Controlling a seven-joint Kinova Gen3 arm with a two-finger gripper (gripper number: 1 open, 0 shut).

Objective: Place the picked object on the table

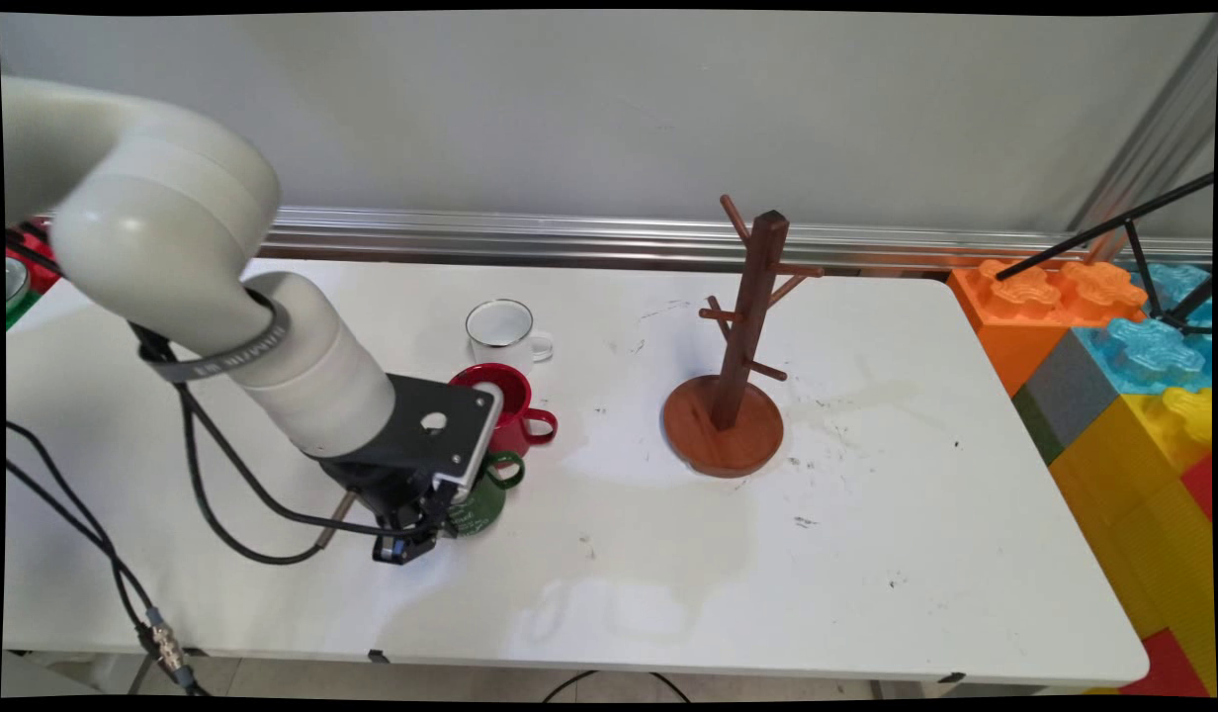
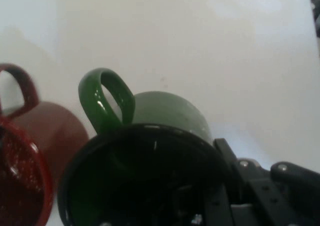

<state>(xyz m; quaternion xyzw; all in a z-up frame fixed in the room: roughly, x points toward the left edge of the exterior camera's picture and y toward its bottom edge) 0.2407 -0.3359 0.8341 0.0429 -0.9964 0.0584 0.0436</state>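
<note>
The gripper [image 1: 408,542] sat low over the green mug [image 1: 482,499], one finger seemingly inside its rim; whether it gripped, I couldn't tell. A red mug [image 1: 510,407] stood just behind.

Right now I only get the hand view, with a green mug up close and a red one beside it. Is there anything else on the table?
Observer: Yes, a white mug stands just behind the red mug, towards the wall.
Operator: Anything besides mugs?
Observer: A wooden mug tree stands upright to the right of the mugs, apart from them, with its pegs bare.
Operator: And past the table?
Observer: Big coloured blocks are stacked off the right end of the table.
</note>
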